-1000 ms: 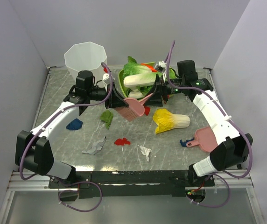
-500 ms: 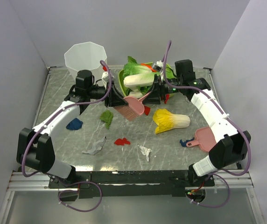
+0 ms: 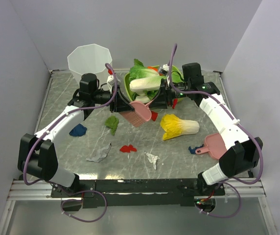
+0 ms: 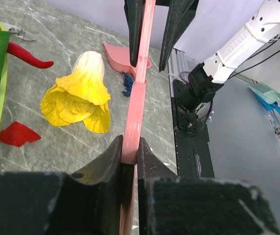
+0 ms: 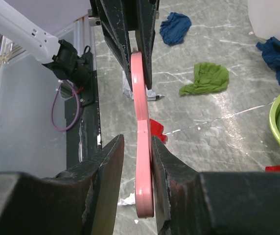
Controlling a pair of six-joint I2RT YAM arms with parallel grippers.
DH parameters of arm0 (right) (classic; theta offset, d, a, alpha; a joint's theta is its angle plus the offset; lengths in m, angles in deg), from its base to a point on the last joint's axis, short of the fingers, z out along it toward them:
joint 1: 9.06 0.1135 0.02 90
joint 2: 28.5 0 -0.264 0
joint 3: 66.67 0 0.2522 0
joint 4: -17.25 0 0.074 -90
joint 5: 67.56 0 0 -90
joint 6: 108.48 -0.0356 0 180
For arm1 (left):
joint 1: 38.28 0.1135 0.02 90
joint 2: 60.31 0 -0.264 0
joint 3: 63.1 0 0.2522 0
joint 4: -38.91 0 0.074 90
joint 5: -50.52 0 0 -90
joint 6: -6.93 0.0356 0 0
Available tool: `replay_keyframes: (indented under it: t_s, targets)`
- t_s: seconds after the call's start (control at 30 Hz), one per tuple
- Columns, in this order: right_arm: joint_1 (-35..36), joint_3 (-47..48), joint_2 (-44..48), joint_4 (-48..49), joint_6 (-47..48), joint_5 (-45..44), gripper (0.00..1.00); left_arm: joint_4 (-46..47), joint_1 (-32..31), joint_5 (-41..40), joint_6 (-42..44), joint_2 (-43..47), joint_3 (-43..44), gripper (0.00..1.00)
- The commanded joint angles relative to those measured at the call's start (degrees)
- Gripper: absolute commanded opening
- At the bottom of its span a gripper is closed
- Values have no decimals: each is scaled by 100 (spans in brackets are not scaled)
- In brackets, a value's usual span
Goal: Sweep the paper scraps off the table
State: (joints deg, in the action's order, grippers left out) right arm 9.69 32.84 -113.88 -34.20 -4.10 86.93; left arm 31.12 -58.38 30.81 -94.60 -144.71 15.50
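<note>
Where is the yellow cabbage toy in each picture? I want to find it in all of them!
Top view: the yellow cabbage lies right of the middle.
Left wrist view: upper left, beside the pink brush handle.
Right wrist view: not in it.
Shared landmark: the pink brush, seen in all three.

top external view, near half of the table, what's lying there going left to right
dark blue crumpled paper scrap → white-grey crumpled paper scrap → red paper scrap → small white paper scrap → yellow-and-white toy cabbage → pink plastic dustpan
</note>
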Motion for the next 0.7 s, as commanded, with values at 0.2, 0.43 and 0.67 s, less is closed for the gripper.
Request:
replay_keyframes:
  t_s: [0.2,0.43,0.67]
  targets:
    - [94,11,-110,43,127,-59,21,140,23,161,10,-68,117,1]
    - [95,-76,-13,-1,207,-217,0,27,23,-172,141,-33,152,41]
    - [-19,-243,425,-124,110,-840,0,-1510,76,-602,1819,213,495,67]
